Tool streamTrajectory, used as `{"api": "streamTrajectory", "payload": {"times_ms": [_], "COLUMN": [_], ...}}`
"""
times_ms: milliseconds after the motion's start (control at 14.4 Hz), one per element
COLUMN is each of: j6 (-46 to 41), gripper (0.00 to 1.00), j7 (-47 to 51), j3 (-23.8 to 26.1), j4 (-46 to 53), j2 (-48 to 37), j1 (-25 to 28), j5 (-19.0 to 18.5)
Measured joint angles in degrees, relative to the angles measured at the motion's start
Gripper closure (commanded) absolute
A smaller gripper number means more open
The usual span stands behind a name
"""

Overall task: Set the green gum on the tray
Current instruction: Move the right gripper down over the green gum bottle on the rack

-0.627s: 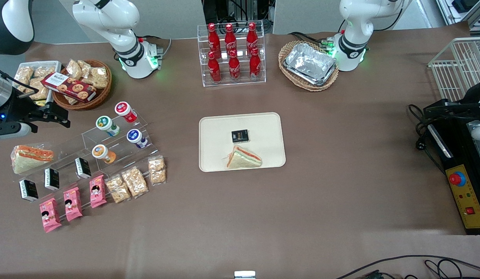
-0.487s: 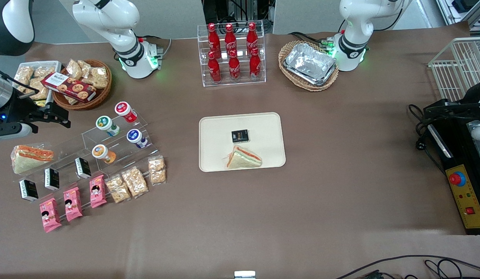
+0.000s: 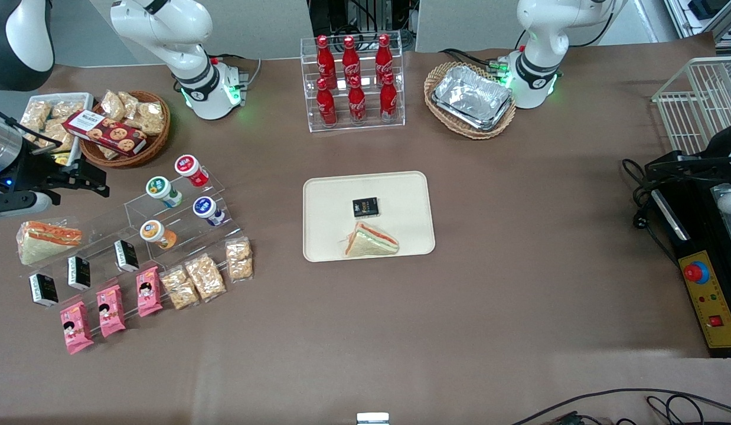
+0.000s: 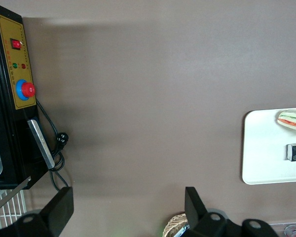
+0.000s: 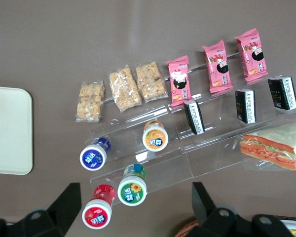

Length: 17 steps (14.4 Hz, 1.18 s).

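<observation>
Gripper [image 3: 97, 180] open near table edge, apart from green gum [image 3: 159, 188], tray [image 3: 401, 195] midtable.

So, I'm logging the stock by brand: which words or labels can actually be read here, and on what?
None is legible.
Red bottles: white script, blurred.
Green gum lid: flower picture, print too small.
Cookie box: white label, unreadable.
Gripper, open, hangs above the table beside the wicker basket.

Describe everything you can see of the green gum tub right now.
The green gum is a small white cylindrical tub with a green-rimmed round lid carrying a yellow-and-white label. It lies tilted on the clear acrylic display stand, lid facing up and outward, beside the red-lidded tub and above the orange-lidded tub. Nothing grips it; the gripper is open, hovering apart from it toward the working arm's end. It is not yet on the tray.
</observation>
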Motion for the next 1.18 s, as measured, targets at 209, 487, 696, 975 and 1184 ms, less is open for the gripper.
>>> {"api": "streamTrajectory", "payload": {"times_ms": [209,487,696,975,1184], "j6": [0.42,0.43,0.38,4.77,7.46], "gripper": [0.00,0.00,0.00,0.00,0.00], "j7": [0.00,0.26,0.55,0.89,1.07], "j3": [0.00,0.00,0.02,-0.06,-1.18], "j4": [0.32,0.58,0.40,-8.82,-17.80], "j2": [0.04,0.10,0.05,-5.45,-12.03], "j1": [-0.29,-0.37,-0.37,-0.38,-0.42], "j5": [0.00,0.00,0.00,0.00,0.01]}}
